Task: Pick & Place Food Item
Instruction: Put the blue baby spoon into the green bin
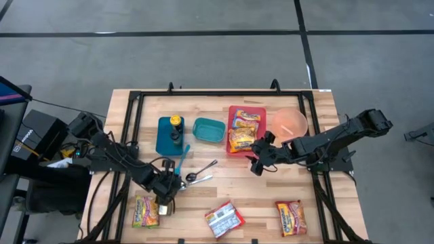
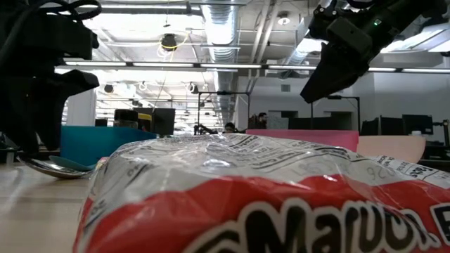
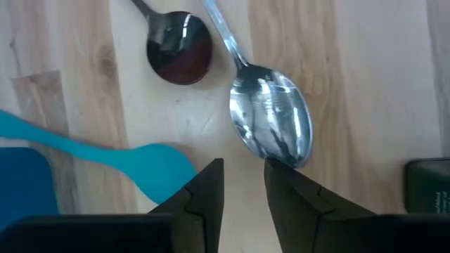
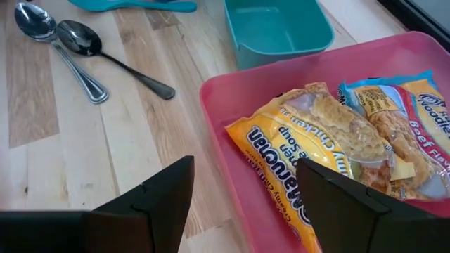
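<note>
- I am watching the left gripper [image 1: 165, 192] hanging low over the wooden table [image 1: 258, 196], just beside the bowls of two metal spoons [image 1: 198, 177] and the tip of a teal spatula [image 3: 105, 151].
- Its fingers [image 3: 204, 193] are standing with only a narrow gap between them, and nothing is sitting in that gap.
- One fingertip is just touching the rim of the nearer spoon bowl [image 3: 271, 125].
- I am seeing the right gripper [image 1: 258, 161] hovering at the near edge of the red tray [image 4: 232, 133], jaws spread wide and empty.
- Two yellow noodle packets [image 4: 330, 151] are lying side by side in that tray.
- More packets are lying loose near the table's front edge: one [image 1: 146, 211] just below the left gripper, one [image 1: 224, 218] in the middle, one [image 1: 291, 217] to the right.
- A teal bin [image 1: 209, 130] is sitting left of the tray, a pink bowl [image 1: 290, 124] right of it.
</note>
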`<state>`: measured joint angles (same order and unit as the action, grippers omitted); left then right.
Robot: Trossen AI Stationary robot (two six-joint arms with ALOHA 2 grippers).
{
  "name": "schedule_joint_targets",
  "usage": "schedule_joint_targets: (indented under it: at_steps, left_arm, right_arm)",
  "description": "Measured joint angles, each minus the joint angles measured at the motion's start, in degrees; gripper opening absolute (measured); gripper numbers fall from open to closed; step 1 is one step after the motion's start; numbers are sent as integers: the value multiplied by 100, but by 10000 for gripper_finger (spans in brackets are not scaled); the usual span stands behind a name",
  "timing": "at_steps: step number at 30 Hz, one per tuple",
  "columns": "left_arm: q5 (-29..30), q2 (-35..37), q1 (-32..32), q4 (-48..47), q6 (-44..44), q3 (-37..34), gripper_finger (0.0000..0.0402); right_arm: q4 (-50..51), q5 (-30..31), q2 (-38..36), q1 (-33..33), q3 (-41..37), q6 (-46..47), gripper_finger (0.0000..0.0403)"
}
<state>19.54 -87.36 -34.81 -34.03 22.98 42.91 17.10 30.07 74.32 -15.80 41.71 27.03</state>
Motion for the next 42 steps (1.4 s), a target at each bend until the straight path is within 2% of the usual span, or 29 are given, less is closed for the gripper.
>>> schedule_joint_targets:
  at_steps: [8, 16, 21, 30, 42]
  left_arm:
    - [475, 380, 168, -252, -50, -62, 77]
    - [313, 950, 179, -305, -232, -50, 62]
    - [226, 947, 179, -497, -506, -73, 61]
    - [-138, 945, 173, 47, -632, -640, 58]
    - [50, 947, 173, 324, -933, -812, 35]
  right_arm:
    - [2, 1, 0, -4, 0, 0, 245]
    - [5, 1, 0, -4, 0, 0, 245]
    - [5, 1, 0, -6, 0, -2, 245]
    - [8, 2, 0, -6, 0, -2, 245]
    - [9, 3, 0, -6, 0, 0, 245]
